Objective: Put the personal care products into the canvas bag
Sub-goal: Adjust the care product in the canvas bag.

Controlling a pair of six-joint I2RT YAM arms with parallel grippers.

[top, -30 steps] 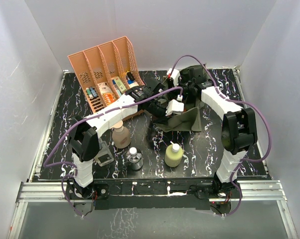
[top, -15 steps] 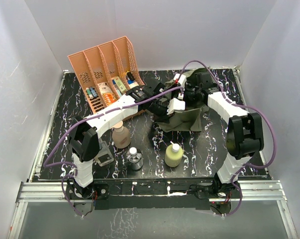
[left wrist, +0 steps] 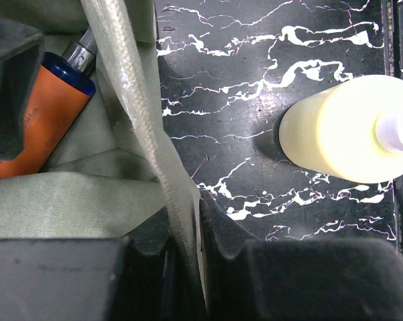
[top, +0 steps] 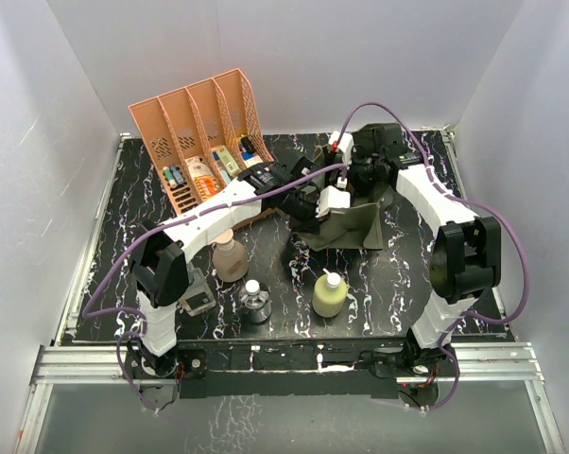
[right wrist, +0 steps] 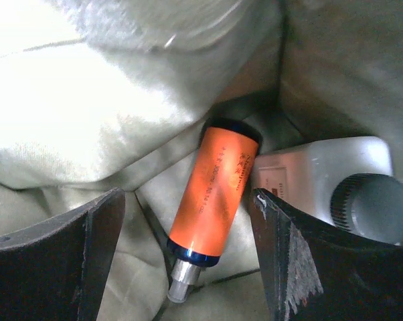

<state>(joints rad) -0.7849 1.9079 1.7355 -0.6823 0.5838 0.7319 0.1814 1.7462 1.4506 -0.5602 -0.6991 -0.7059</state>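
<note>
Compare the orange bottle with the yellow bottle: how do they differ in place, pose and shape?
The orange bottle lies on its side inside the canvas bag; the yellow bottle stands upright on the table, outside it. The orange bottle is slim with dark blue ends; the yellow bottle is wider, with a white cap. Both are small round bottles.
</note>
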